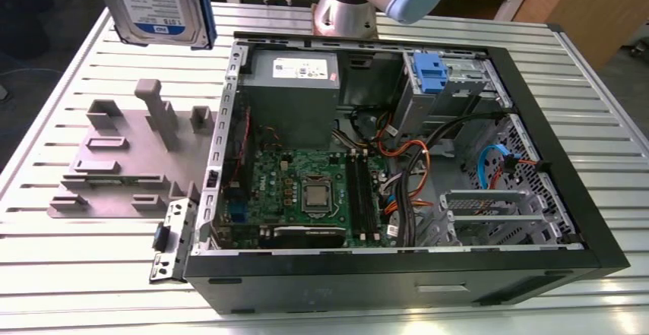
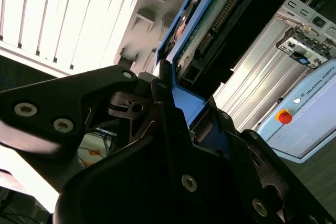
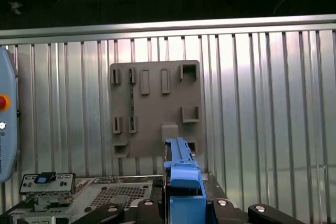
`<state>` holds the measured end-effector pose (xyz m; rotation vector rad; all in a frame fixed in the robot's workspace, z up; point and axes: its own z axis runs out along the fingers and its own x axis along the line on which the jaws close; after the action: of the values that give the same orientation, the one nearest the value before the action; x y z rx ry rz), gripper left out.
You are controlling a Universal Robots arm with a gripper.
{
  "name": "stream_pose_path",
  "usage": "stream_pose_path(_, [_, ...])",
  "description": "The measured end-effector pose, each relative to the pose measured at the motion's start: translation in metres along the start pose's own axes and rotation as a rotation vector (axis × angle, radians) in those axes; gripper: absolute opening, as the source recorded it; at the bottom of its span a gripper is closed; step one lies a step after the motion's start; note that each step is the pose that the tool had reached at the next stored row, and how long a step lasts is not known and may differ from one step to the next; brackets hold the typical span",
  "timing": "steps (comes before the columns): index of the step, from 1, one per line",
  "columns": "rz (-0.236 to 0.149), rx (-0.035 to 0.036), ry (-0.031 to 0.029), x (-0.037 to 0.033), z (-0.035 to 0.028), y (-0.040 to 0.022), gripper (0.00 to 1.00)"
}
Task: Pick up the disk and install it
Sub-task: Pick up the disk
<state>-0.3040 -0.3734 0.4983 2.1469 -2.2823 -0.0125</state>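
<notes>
The disk (image 1: 154, 2), silver with a white-and-blue label and a blue carrier frame, hangs upright in the air above the table's far corner on the exterior view's left, clear of the open computer case (image 1: 406, 278). In the second wrist view my gripper (image 2: 173, 95) is shut on the blue frame, and the disk's (image 2: 210, 24) green circuit-board side runs away from the black fingers (image 2: 121, 103). In the first wrist view the blue frame (image 3: 184, 174) stands between the gripper's (image 3: 184, 205) black fingers, over the grey fixture plate (image 3: 155, 108).
The grey fixture plate (image 1: 121, 160) with upright posts lies on the slatted metal table (image 1: 81, 274), beside the case. Inside the case sit a grey power supply (image 1: 294, 84), a blue latch on a metal cage (image 1: 431, 73), the motherboard (image 1: 304, 191) and loose cables (image 1: 416, 160). The arm's base (image 1: 345, 12) stands behind the case.
</notes>
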Motion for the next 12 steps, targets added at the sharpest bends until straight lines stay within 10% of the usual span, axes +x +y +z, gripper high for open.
stream_pose_path(12, [0.0, -0.0001, 0.0001, -0.0006, -0.0001, -0.0088, 0.36])
